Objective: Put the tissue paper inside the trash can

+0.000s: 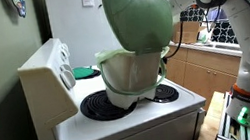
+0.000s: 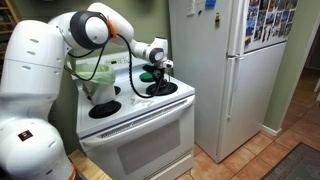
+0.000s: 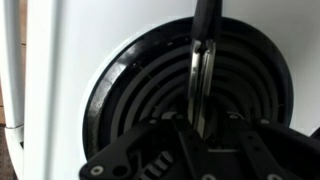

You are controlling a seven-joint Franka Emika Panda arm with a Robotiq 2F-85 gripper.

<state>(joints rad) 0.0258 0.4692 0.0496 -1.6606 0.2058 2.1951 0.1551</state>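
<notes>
**Tool possibly grabbing something?**

The tissue paper isn't showing up in any view, so I'm guessing the tool, fingers slightly apart over a burner, is pinching something I can't make out. The trash can is sitting on the stove, looking cream with a pale green rim. Its domed lid is standing open, so a careless swing is risking a knock.

Gripper: too small in an exterior view for you to read its grip.
Lid: hides your gripper entirely in an exterior view.
Bin: partly behind your arm's cable in an exterior view.
Tissue: you cannot tell if any sits between the blurred pads.
Burner: lower part hidden by the gripper body.
</notes>
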